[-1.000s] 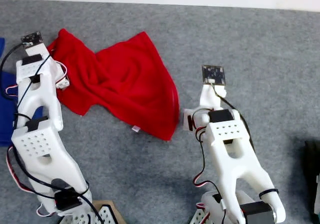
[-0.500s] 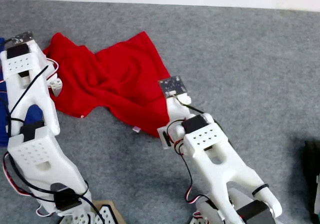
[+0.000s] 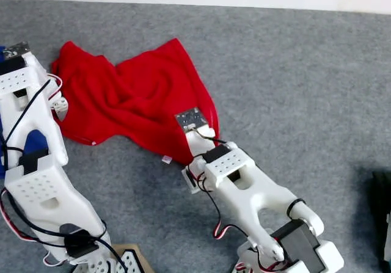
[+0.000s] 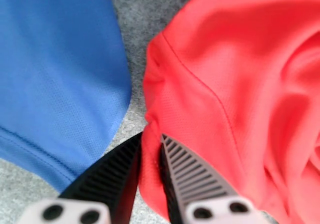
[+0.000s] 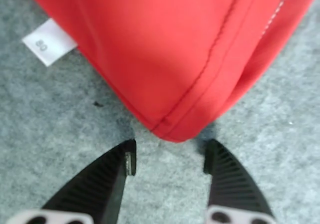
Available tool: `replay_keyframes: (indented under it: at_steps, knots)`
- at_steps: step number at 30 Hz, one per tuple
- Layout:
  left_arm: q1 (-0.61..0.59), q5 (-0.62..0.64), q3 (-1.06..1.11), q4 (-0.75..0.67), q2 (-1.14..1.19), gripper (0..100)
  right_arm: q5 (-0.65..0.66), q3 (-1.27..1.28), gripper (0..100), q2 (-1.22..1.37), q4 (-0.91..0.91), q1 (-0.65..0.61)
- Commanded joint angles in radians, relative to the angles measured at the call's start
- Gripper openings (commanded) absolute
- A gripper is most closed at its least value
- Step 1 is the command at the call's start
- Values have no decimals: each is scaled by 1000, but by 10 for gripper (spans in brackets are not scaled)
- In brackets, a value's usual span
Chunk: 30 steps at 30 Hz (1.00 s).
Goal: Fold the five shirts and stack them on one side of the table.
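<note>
Right fingers [image 5: 107, 180] astride diagonal shirt [image 3: 140, 99] corner

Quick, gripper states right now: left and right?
Left gripper: closed on the edge of the red shirt.
Right gripper: open, holding nothing, just short of the shirt's corner.

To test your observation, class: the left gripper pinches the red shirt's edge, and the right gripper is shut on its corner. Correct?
No. The left gripper does pinch the red shirt, but the right gripper is open: the right wrist view shows its jaws apart, the shirt's corner lying just beyond them.
</note>
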Motion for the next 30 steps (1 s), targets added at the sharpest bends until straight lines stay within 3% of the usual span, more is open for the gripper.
replay_keyframes:
  at_steps: [1, 8, 15, 18, 23, 30]
  knots:
    - [-12, -12, 2, -25, -56, 23, 9, -45, 102, 2, -27, -13]
    - [-8, -12, 116, -146, -58, 21, 12, -45, 84, 2, -45, -12]
    - [-5, -12, 111, -149, -59, 21, 12, -65, 78, 2, -45, 58]
    - [2, -11, 116, -149, -59, 21, 12, -71, 8, -1, -45, 88]
    - [19, -8, 111, -147, -62, 21, 12, -93, 6, -8, -41, 140]
    - [35, -8, 110, -146, -65, 21, 12, -18, 6, -219, -41, 176]
